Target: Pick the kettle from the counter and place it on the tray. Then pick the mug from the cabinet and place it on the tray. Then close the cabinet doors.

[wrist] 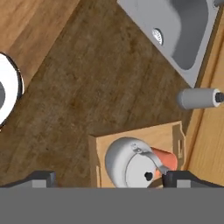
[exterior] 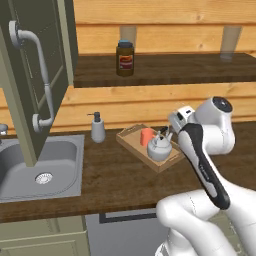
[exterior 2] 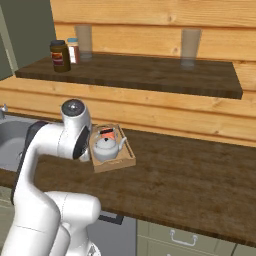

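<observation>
Sitting side by side in the shallow light-wood tray, the squat silver-grey metal kettle with its black handle and the orange-red cylindrical mug are both in place, the mug just behind the kettle toward the wooden wall. In the right base view the same tray rests on the long dark brown wood-grain counter, with the kettle in front and the mug partly hidden behind it. The robot's two-finger gripper hangs above the tray, its dark tips spread wide on either side of the kettle and holding nothing. Beside the tray stands a white soap dispenser bottle, and past it lies the inset grey steel sink. Over the sink one tall sage-green paneled cabinet door with a curved silver bar handle stands open. On the dark wooden shelf above the counter sits a dark brown labelled jar.
</observation>
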